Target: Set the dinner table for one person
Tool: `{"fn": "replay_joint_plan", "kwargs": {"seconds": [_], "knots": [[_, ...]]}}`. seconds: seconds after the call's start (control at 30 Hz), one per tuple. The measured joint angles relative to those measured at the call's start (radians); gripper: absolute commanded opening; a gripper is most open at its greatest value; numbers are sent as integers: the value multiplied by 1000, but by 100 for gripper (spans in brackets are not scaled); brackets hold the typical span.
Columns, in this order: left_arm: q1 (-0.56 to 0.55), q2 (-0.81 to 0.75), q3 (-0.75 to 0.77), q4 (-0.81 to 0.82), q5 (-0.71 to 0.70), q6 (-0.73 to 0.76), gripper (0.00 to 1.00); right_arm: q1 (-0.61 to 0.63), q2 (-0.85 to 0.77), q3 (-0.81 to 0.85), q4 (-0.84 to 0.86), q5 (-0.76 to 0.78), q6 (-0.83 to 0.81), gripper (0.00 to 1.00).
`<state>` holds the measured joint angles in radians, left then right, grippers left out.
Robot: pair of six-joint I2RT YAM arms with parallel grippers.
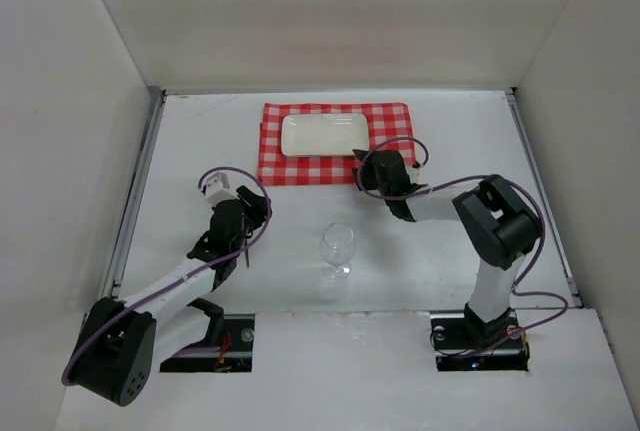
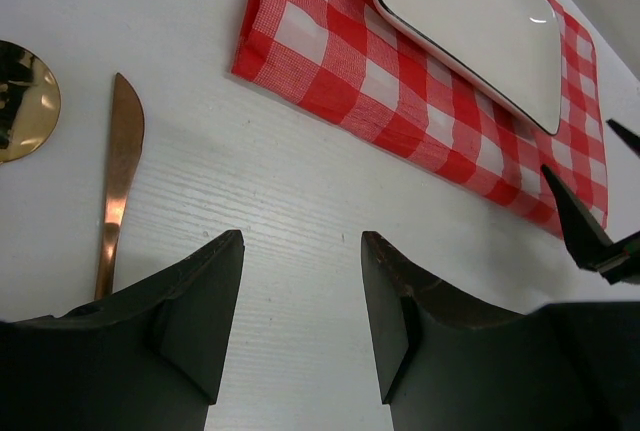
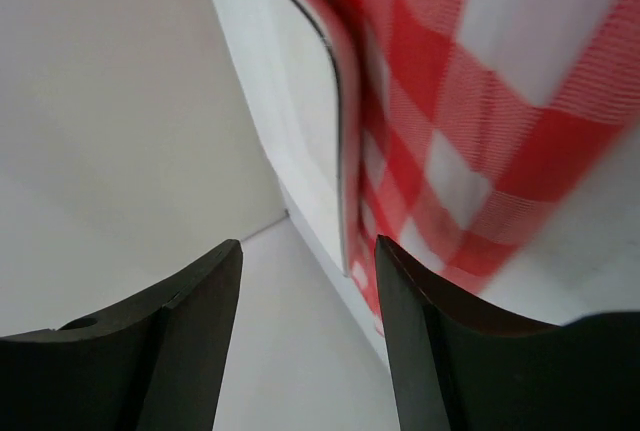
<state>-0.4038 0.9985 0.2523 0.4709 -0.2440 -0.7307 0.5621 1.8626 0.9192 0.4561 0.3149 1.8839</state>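
Since cloth (image 1: 390, 126) and plate (image 1: 325, 135) sit centred at the far side of the dinner table (image 1: 180, 151), I've got L gripper (image 2: 302, 241) spread, empty, low beside the knife (image 2: 120, 171), prob. for a pick. R gripper (image 3: 309, 243) also spread, empty, at cloth's near edge; glass (image 1: 337, 244) stands btwn the arms.

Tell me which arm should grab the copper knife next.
Left. The left hand, open, hovers beside the knife; the right hand is at the near edge of the checked cloth, farther away.
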Motion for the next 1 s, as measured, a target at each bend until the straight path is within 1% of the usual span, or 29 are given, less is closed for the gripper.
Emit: {"fn": "replay_joint_plan", "kwargs": {"seconds": [0.13,0.17,0.2,0.27,0.3,0.33,0.37,0.4,0.47,0.57,0.67,0.77,0.83,0.87,0.93,1.0], "knots": [[0,-2,-3,0,0,0,47,-4,-106,-121,-10,-2,-66,57],[0,-2,-6,0,0,0,47,-8,-148,-149,-17,-4,-90,55],[0,-3,-9,0,0,0,45,-15,-196,-176,-25,-8,-119,51],[0,-3,-13,-2,1,-1,35,-39,-299,-217,-44,-10,-187,38],[0,-3,-13,-3,1,0,29,-56,-359,-234,-56,-14,-238,28],[0,-3,-13,-3,2,-2,23,-69,-418,-246,-70,-19,-291,21],[0,-3,-13,-3,2,-2,20,-86,-485,-253,-95,-29,-356,15],[0,-4,-14,-3,2,-3,17,-97,-548,-255,-122,-38,-421,12],[-2,-12,-16,-4,2,-3,16,-103,-694,-248,-202,-60,-573,9],[-12,-30,-17,-2,2,-2,15,-59,-874,-156,-406,-74,-808,11],[-21,-32,-17,3,3,-2,18,65,-937,25,-610,-74,-1014,18],[-23,-31,-17,3,5,-3,22,231,-913,196,-782,-53,-1170,28],[-21,-31,-17,3,7,-3,24,336,-870,282,-887,-28,-1249,35],[-20,-32,-17,3,8,-3,25,374,-843,314,-931,-16,-1283,37],[-16,-33,-17,3,9,-3,26,428,-782,361,-1006,7,-1342,41],[-12,-39,-18,2,9,-3,27,451,-715,379,-1068,19,-1386,45]]}}
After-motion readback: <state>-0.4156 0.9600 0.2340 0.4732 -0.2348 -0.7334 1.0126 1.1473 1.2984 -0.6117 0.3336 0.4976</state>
